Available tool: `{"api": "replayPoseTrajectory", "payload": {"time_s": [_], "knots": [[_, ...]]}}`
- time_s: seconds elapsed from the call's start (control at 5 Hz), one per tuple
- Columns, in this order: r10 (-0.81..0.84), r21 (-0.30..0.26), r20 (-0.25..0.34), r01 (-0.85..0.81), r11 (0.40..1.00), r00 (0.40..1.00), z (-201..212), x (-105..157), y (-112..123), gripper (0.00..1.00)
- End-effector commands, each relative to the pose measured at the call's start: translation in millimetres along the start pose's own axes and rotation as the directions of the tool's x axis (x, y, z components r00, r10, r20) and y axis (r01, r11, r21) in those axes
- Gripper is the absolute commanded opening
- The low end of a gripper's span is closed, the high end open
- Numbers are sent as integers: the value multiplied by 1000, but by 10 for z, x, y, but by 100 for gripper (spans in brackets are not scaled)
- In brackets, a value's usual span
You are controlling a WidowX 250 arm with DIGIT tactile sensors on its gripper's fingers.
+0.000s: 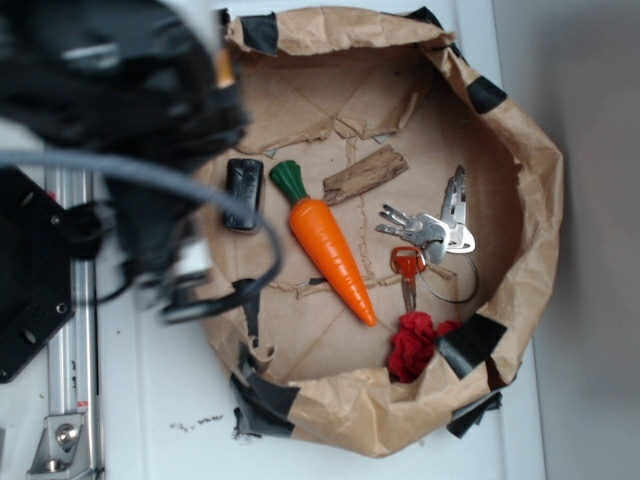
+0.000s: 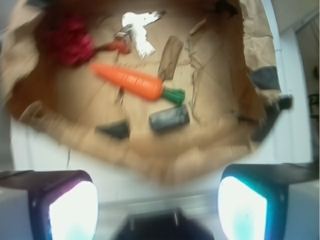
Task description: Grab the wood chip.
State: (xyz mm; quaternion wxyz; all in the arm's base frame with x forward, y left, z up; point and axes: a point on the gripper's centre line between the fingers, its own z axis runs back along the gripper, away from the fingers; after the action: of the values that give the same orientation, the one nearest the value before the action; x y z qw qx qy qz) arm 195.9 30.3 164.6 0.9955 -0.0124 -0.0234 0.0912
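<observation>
A white bench (image 1: 150,400) is seen carrying a wide nest of crumpled brown paper (image 1: 520,150), its rim patched with black tape. The robot arm (image 1: 110,90) is blurred at the upper left, over the nest's left rim. In the wrist view the hand (image 2: 157,200) is shown with its two fingers set wide apart and nothing between them, well short of the things inside.

Inside the nest, a toy carrot (image 1: 330,245) lies diagonally across the middle. A black block (image 1: 243,193) sits just left of the carrot's green top. A bunch of keys (image 1: 435,232) lies to the right, with a red cloth lump (image 1: 412,343) below it.

The wood chip (image 1: 365,175) lies on the paper floor, just above and right of the carrot's green top, apart from the keys. It is judged to be light, stiff and rough, so little slip is expected, though the jagged ends may crumble. It is probably best taken across its narrow width near the middle; its thickness cannot be judged well, as the wrist view is blurred.
</observation>
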Motion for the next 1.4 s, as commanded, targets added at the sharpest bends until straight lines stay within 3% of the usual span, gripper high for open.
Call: {"api": "replayPoseTrajectory", "payload": {"time_s": [0.0,0.2,0.4,0.6,0.8,1.2], "knots": [[69,4,105,-70,998,992,-575,596,-15,100],[42,74,75,-47,996,996,-837,759,-257,100],[77,143,90,-89,986,993,-1056,798,-58,100],[56,176,87,-71,982,995,-1119,769,153,100],[45,194,123,-69,979,991,-1055,621,265,100],[80,128,100,-92,988,992,-1283,762,345,100]]}}
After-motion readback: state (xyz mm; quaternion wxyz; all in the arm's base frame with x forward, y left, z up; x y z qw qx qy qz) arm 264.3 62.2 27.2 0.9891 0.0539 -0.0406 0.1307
